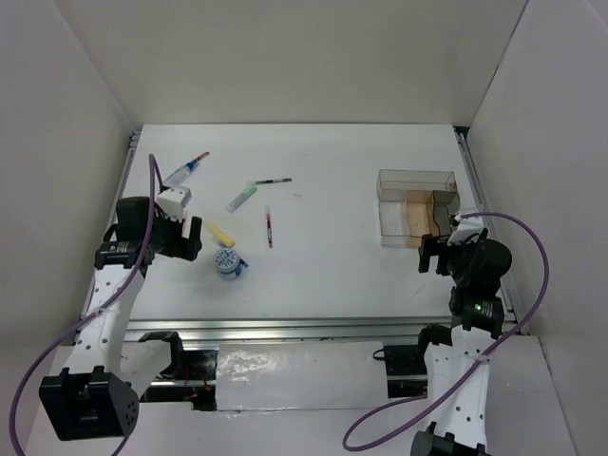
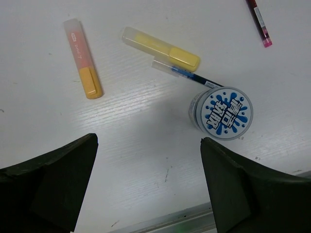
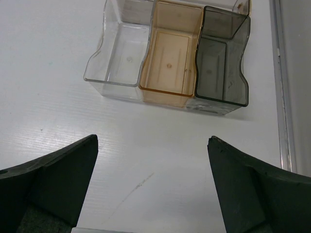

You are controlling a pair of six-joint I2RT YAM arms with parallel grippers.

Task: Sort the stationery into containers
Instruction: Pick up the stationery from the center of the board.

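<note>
L fingers (image 2: 53,189) spread wide, empty, over white bench (image 2: 146,131) nr stubby yellow plastic marker (image 2: 163,48). R fingers (image 3: 53,179) spread, empty, facing clear three-compartment plastic box (image 3: 114,87); box had nothing in it. Risk: thin clear blue-tipped pen (image 2: 182,73) touched the marker, w/ round blue-white roll (image 2: 224,112) close by, so grab could snag both or knock roll away.

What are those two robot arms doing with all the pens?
They are tidying pens into a box, but nothing is sorted yet. The left gripper hangs open over the yellow marker, the orange marker and the blue-white roll, holding nothing. The right gripper is open too, just in front of the box, whose compartments in view are empty. A red pen lies loose farther out.
</note>
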